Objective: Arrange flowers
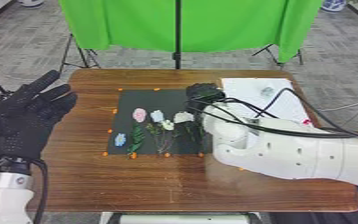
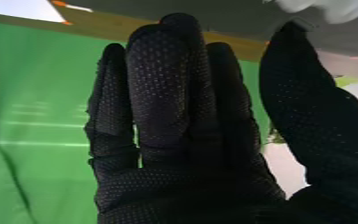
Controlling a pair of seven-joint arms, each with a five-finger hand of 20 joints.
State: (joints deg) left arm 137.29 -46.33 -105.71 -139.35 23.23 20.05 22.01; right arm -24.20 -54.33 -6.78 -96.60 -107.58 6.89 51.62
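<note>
so the right hand (image 1: 205,91) is at the far right corner of the black mat (image 1: 149,100) on the bench (image 1: 87,110), fingers straight, thumb apart from them. white sheet (image 1: 255,92) just off its right side. a white flower (image 1: 183,117) lies near it, on the robot's side, then going left a cream flower (image 1: 167,125), a pink flower (image 1: 140,115) and farthest, a blue flower (image 1: 120,139). left hand (image 1: 23,117) is well left, fingers loosely straight.

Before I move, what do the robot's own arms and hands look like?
The left arm and right arm are white with rounded casings. Black cables run over the right; a black cable hangs beside the left. The left hand and right hand wear black fabric gloves, the right visibly dotted.
</note>
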